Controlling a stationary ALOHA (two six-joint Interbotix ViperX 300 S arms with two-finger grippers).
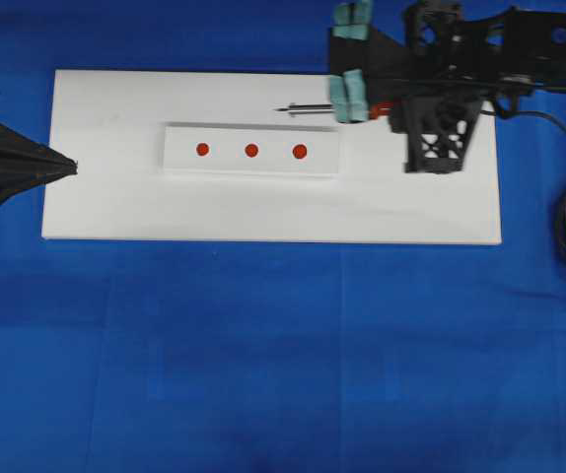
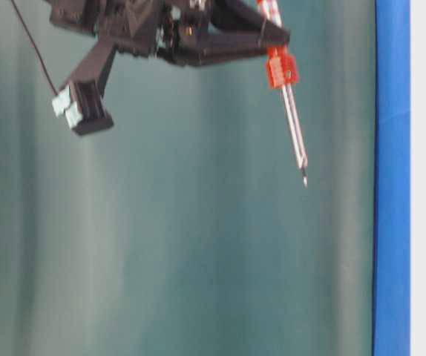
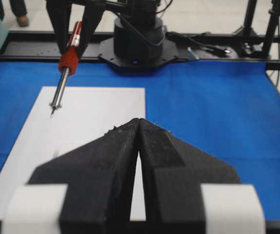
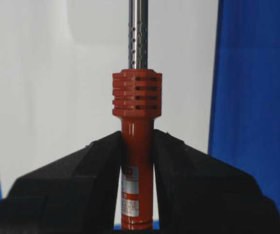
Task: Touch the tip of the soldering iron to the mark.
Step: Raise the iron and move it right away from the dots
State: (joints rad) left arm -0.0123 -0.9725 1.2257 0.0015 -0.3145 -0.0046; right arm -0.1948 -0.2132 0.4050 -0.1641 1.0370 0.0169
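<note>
My right gripper (image 4: 137, 141) is shut on the orange-red handle of the soldering iron (image 4: 137, 95), just behind its ribbed collar. In the overhead view the soldering iron (image 1: 308, 108) points left over the white board's far side, held up in the air by the right gripper (image 1: 386, 106). Three red marks (image 1: 202, 150) (image 1: 251, 151) (image 1: 300, 151) sit in a row on a white strip (image 1: 322, 153). The tip hangs behind the strip, apart from every mark. My left gripper (image 1: 74, 168) rests shut and empty at the board's left edge, and shows as the left gripper (image 3: 138, 122) in its wrist view.
The strip lies on a large white board (image 1: 441, 197) over blue cloth (image 1: 283, 355). A teal-padded part of the right arm (image 1: 350, 94) overhangs the board's far edge. The iron's black cord (image 1: 549, 123) trails off to the right.
</note>
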